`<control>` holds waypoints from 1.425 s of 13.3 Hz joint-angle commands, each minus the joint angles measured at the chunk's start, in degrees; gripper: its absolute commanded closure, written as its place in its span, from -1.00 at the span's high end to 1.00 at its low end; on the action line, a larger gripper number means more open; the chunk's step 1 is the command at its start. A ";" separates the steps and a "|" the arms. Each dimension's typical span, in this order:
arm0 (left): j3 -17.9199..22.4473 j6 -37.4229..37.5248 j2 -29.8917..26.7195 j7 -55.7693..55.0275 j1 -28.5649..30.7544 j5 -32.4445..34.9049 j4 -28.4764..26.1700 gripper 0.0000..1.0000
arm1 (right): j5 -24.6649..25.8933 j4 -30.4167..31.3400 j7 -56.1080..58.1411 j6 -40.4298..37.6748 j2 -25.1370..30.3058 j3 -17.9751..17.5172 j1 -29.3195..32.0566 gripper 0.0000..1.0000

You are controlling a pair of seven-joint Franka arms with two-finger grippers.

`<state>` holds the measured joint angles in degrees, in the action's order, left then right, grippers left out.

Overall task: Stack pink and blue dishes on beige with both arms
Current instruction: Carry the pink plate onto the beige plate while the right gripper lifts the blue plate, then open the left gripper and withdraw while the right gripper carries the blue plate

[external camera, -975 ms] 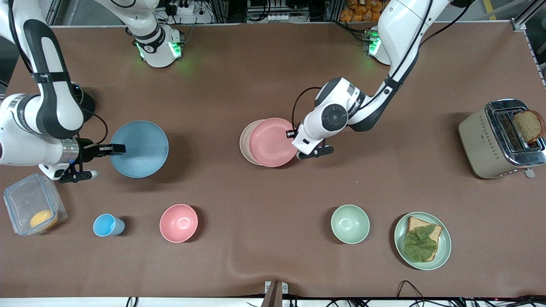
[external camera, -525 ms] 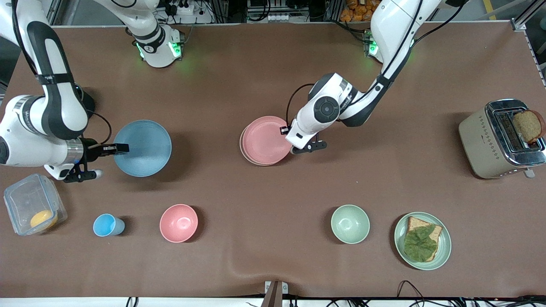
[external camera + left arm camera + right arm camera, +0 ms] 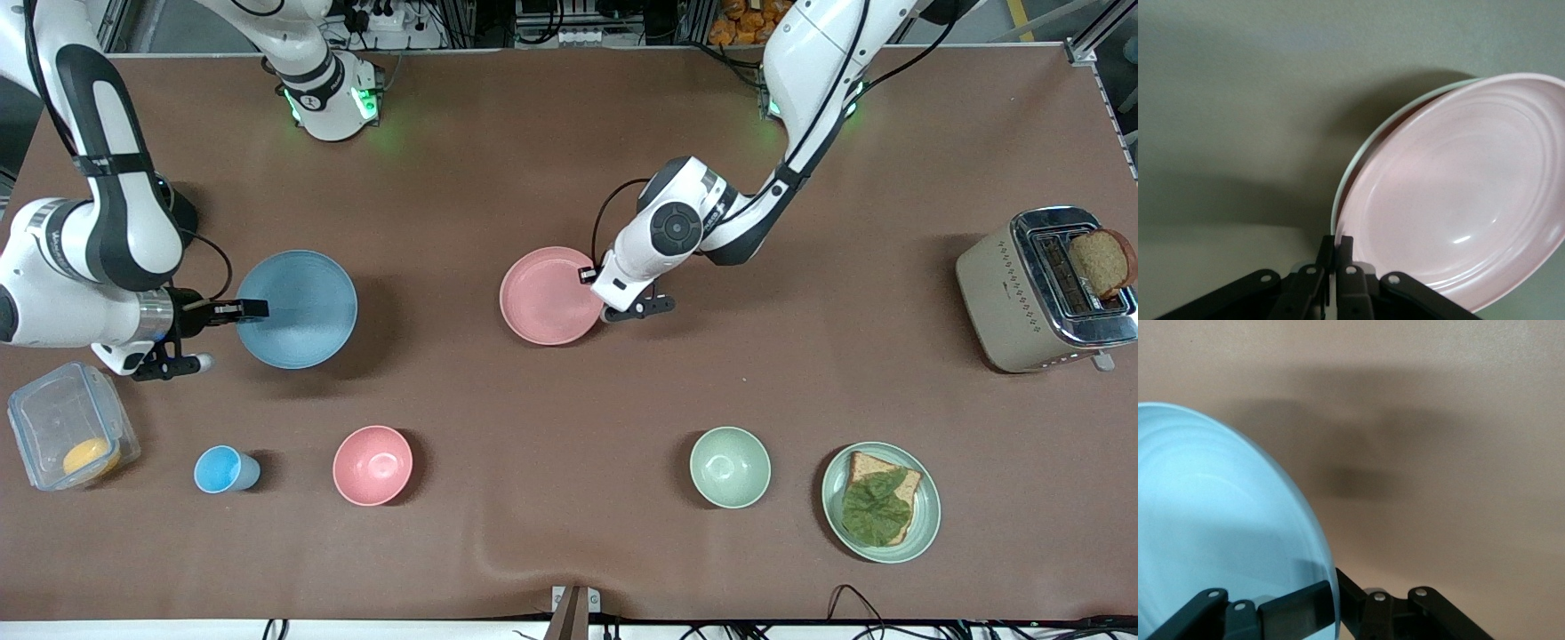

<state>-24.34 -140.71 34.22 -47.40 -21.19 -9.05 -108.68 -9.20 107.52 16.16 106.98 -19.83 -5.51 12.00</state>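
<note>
Near the middle of the tabletop [image 3: 569, 178], the left gripper [image 3: 594, 286] has its jaws clenched on the rim of the pink plate [image 3: 550, 295], at the edge toward the left arm's end. The pink plate lies over the beige plate [image 3: 1346, 180], covering it in the front view; only a thin pale rim shows beneath it in the left wrist view. Holding by the rim keeps the jaws clear of the stack, so the plate can settle squarely; whether it already rests fully on the beige plate I cannot tell.

Toward the right arm's end, the right gripper [image 3: 233, 309] grasps the blue plate [image 3: 296, 308] by its rim. The wide shadow under it suggests it is lifted off the tabletop, probably waiting until the pink plate is let go. Judging by this, the blue plate goes on last.
</note>
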 commanded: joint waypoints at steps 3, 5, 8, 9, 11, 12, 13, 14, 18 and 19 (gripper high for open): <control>0.25 -2.20 0.94 -2.87 -1.13 -1.32 0.40 -0.10 | -1.08 0.24 -0.60 -0.46 0.49 -0.11 0.21 -1.00; 0.25 -1.94 0.33 -2.96 -0.17 -1.23 0.32 1.00 | -1.17 0.24 -0.78 -0.46 0.41 -0.11 0.21 -1.00; 0.52 2.69 -8.08 -2.61 4.21 -0.45 0.49 1.00 | -3.27 0.24 -1.74 -1.68 0.49 -0.11 -0.14 -1.00; 0.69 6.02 -11.94 -2.35 6.41 -0.35 1.10 1.00 | -3.63 0.24 -2.44 -2.56 0.58 -0.11 -1.27 -1.00; 0.69 14.54 -18.10 -2.26 12.11 1.30 3.73 1.00 | -4.59 0.15 -6.03 -4.41 1.28 -0.11 -5.57 -1.00; 0.69 19.54 -20.48 -1.65 14.32 3.84 5.74 1.00 | -5.12 0.15 -7.62 -4.94 1.28 -0.11 -7.59 -1.00; 0.69 24.20 -22.16 -0.77 15.90 6.74 7.50 1.00 | -6.26 0.15 -8.76 -4.94 1.28 -0.11 -9.96 -1.00; 0.69 28.25 -24.09 1.15 17.66 10.07 9.26 1.00 | -7.57 0.24 -10.43 -4.68 1.20 -0.03 -12.33 -1.00; 0.69 39.26 -29.72 16.34 25.75 11.51 13.40 1.00 | -8.37 0.24 -22.81 -1.79 1.02 -0.11 -21.39 -1.00; 0.61 43.02 -30.86 20.64 29.33 10.90 15.06 1.00 | -11.77 0.33 -24.23 -1.26 0.58 -0.03 -22.45 -1.00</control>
<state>-23.02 -102.29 4.71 -31.96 4.33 1.49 -95.50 -17.35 107.40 -5.75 105.29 -19.70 -6.17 -9.36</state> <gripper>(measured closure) 0.000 1.000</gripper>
